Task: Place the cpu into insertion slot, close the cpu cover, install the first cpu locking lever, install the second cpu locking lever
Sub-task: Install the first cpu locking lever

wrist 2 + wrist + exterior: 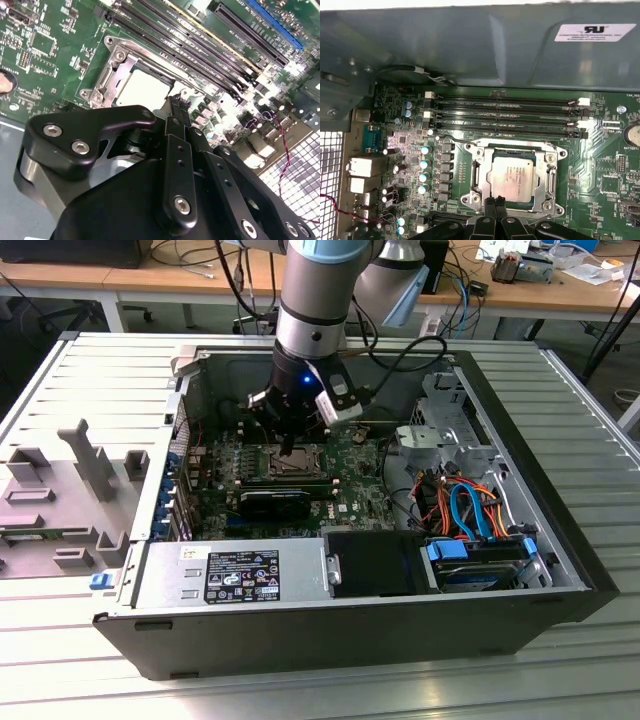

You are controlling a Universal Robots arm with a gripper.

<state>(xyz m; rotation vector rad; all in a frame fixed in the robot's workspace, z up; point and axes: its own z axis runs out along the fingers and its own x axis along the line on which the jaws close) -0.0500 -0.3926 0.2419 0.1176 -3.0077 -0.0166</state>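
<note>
First wrist view shows cpu (512,176) under closed cpu cover (514,151).

Bright, even room light; glare whitens the cpu (142,90); near claw (176,107) blurred

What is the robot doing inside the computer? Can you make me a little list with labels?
place: an open computer case lying on a table
claw: low over the near edge of the square socket, fingertips close together
chip: silvery square, sitting flat inside the socket
metal cover: framing the chip, which shows through its window
long black slots: four in a row beside the socket, on the side away from the claw
board: green, carrying the socket and slots
claw holding: nothing seen between its fingertips
</note>
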